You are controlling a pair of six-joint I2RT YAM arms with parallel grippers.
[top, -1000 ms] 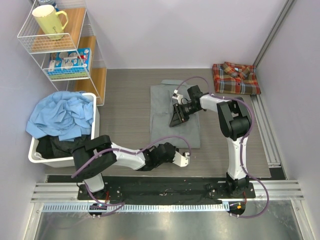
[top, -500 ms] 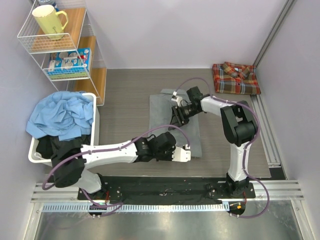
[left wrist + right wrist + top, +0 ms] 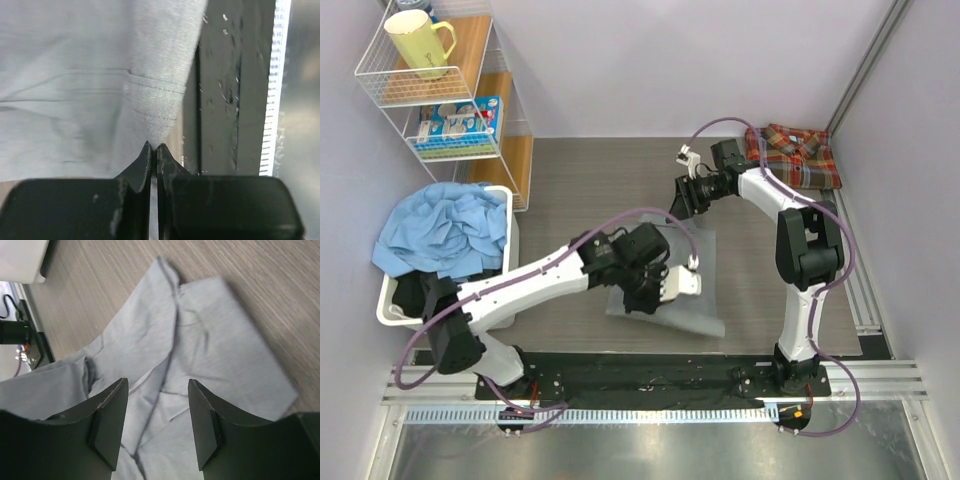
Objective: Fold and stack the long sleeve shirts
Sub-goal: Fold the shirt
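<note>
The grey shirt (image 3: 698,308) lies partly folded mid-table, a soft, fine-woven cloth with slack folds and a limp flap toward the near edge. From the left wrist its weave shows plain and matte, crossed by two thin stitched seams, and it narrows to a drawn-up peak. The left claw (image 3: 154,149) is clenched on that peak, its dark toothed jaws pressed together with the cloth pinched between them.

The right claw (image 3: 157,390) hangs over the shirt's far end, its flat black fingers (image 3: 107,425) spread apart and gripping nothing. Below them the grey cloth lies in overlapping layers with a rounded corner on the table (image 3: 570,190), a grey-brown wood-grain laminate.

The plaid shirt (image 3: 790,155), red-orange and blue checks, sits folded into a rough rectangle in the far right corner, well apart from both claws.

At left, a white plastic bin (image 3: 395,305) is heaped with rumpled blue cloth (image 3: 440,230). Beyond it, a wire rack (image 3: 470,40) carries a pale yellow mug (image 3: 418,42).
</note>
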